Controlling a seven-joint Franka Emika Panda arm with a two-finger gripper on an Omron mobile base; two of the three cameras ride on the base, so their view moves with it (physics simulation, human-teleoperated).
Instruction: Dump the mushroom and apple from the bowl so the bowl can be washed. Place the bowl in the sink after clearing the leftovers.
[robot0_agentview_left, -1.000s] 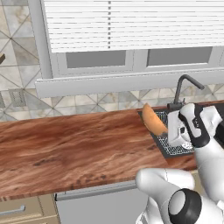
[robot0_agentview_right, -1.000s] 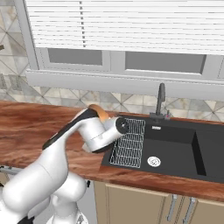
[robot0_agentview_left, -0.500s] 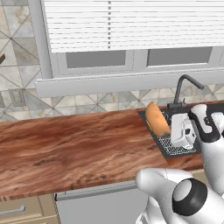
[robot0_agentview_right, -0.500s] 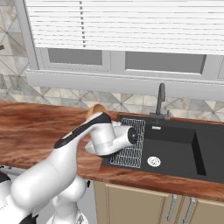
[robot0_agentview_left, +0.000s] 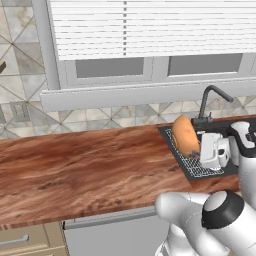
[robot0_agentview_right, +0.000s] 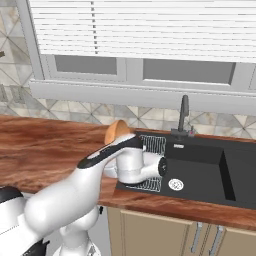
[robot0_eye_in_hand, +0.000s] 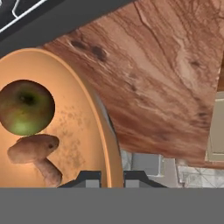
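Note:
The light orange-tan bowl (robot0_agentview_left: 184, 135) (robot0_agentview_right: 116, 131) stands tipped up on its edge above the white wire rack (robot0_agentview_left: 201, 168) at the left end of the black sink (robot0_agentview_right: 200, 167). My gripper (robot0_eye_in_hand: 111, 177) is shut on the bowl's rim (robot0_eye_in_hand: 105, 140), and my hand (robot0_agentview_left: 214, 152) is just right of the bowl. In the hand view a green apple (robot0_eye_in_hand: 26, 107) and a brown mushroom (robot0_eye_in_hand: 37, 153) lie against the bowl's inside. The round silver drain (robot0_agentview_right: 175, 184) shows in the basin's floor.
A dark curved faucet (robot0_agentview_left: 210, 97) (robot0_agentview_right: 183, 115) rises behind the sink. The brown wooden counter (robot0_agentview_left: 90, 165) stretches to the left of the rack. A window sill and blinds run along the back wall. Cabinet doors (robot0_agentview_right: 165, 232) hang below the counter.
The bowl has drifted slightly right toward the sink with my hand and has turned, so a wider oval of it faces the left base view.

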